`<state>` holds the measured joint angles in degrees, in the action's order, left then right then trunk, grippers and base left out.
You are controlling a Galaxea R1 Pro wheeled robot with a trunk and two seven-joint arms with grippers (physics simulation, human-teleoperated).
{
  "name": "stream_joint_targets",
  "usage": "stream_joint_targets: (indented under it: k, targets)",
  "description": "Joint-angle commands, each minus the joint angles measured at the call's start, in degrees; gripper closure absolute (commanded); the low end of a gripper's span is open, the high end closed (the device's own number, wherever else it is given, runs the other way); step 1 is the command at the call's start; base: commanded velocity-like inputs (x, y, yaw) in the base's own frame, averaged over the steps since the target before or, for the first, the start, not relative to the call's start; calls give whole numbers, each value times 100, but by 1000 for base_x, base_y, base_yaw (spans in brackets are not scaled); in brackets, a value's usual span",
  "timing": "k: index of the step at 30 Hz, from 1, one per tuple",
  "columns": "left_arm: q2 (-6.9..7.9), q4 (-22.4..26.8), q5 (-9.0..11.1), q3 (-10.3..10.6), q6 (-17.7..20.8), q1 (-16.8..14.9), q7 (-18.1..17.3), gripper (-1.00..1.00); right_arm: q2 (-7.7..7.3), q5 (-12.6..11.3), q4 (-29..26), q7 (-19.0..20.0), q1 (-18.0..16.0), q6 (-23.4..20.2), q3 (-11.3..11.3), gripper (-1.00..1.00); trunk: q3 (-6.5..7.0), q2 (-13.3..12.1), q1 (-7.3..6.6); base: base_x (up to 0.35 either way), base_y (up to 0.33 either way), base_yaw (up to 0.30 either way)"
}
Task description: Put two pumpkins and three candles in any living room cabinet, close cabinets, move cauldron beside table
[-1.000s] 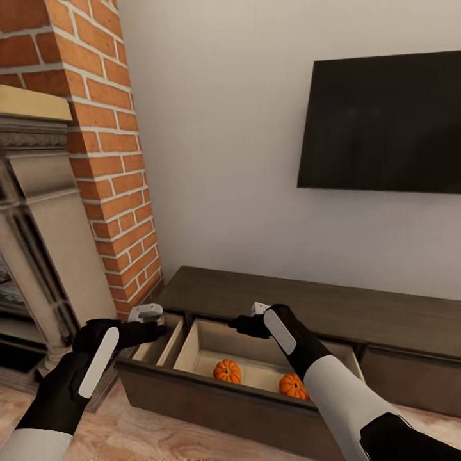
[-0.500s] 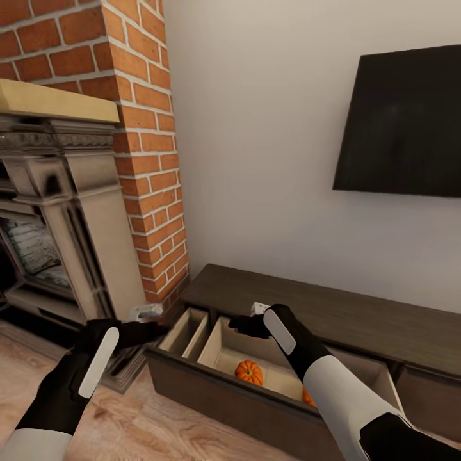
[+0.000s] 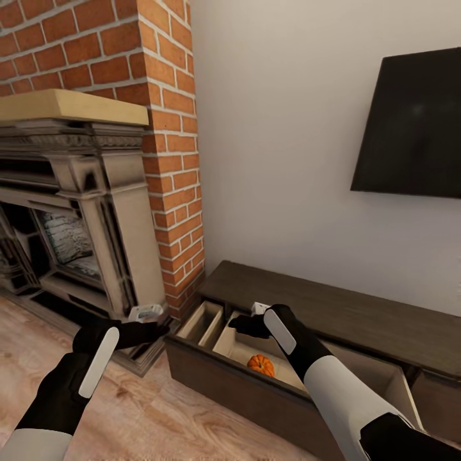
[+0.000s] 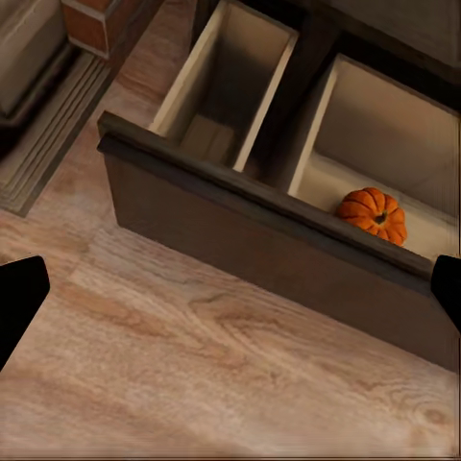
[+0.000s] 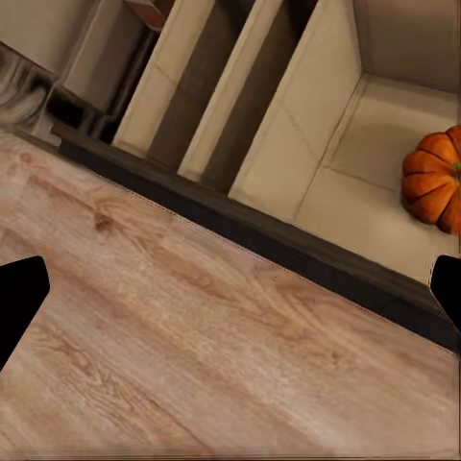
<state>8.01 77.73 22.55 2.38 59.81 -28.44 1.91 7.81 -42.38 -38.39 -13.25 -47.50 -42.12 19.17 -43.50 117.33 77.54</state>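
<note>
Round, ribbed orange pumpkin (image 3: 260,365) in the open brown cabinet (image 3: 256,390) drawer, second one now hidden; both claws wide open, empty.

Bright orange ribbed pumpkin (image 3: 260,365) in a dark brown cabinet (image 3: 333,314) with beige interior; red brick column (image 3: 173,160), black TV (image 3: 416,128), light wood-plank floor (image 3: 160,422).

Two robot arms with white upper segments and matte black forearms, each bearing an elongated white oval panel, ending in the left gripper (image 3: 146,315) and right gripper (image 3: 258,310) with black tips.
</note>
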Motion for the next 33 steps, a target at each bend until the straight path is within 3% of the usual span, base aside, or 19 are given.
stream_joint_targets:
  k: [1,8,22,33]
  targets:
    - [6,5,19,8,19,-3,20,-100,-4,-60,-6,-55,-4,-7,18,-100,1,3,-3,-258,0,-124]
    - [2,4,21,8,19,-3,20,-100,-5,-60,-8,-54,-4,-7,17,-100,54,3,-3,-235,0,-168]
    - [0,-22,21,8,19,-3,20,-100,-2,-60,-9,-53,-4,-7,16,-100,166,3,-3,-53,19,-192]
    - [-1,-50,21,8,19,-3,20,-100,-7,-60,-3,-55,-4,-7,14,-100,230,3,-3,-266,144,-139]
